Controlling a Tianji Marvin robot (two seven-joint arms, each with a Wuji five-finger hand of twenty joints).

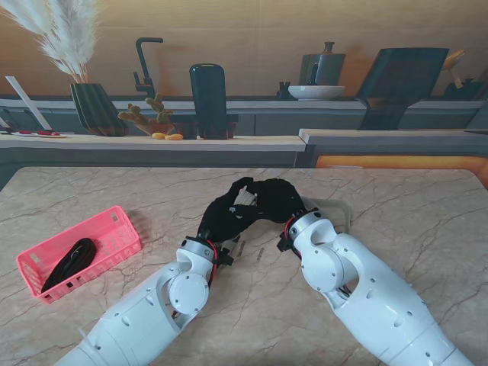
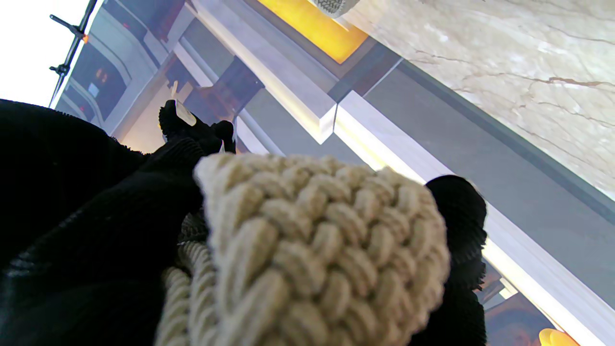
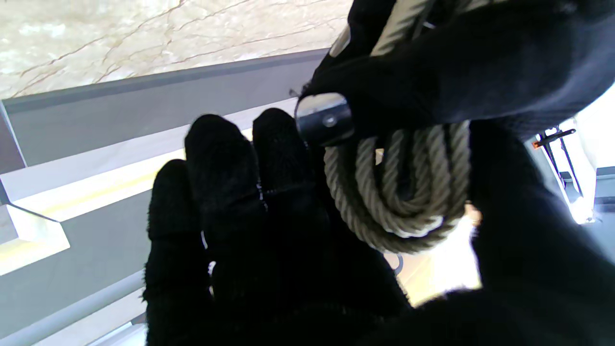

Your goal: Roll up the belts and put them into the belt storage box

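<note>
Braided beige belt (image 3: 399,202) coiled between left hand (image 1: 229,217), right hand (image 1: 276,200)

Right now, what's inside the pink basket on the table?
A black belt lies along the pink basket, loosely folded. The mesh walls and the belt itself hide whatever might sit beneath it, so I cannot tell if anything else is there.

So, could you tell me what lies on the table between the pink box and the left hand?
In the stand view, only bare marble table shows between the pink box and the left hand.
</note>
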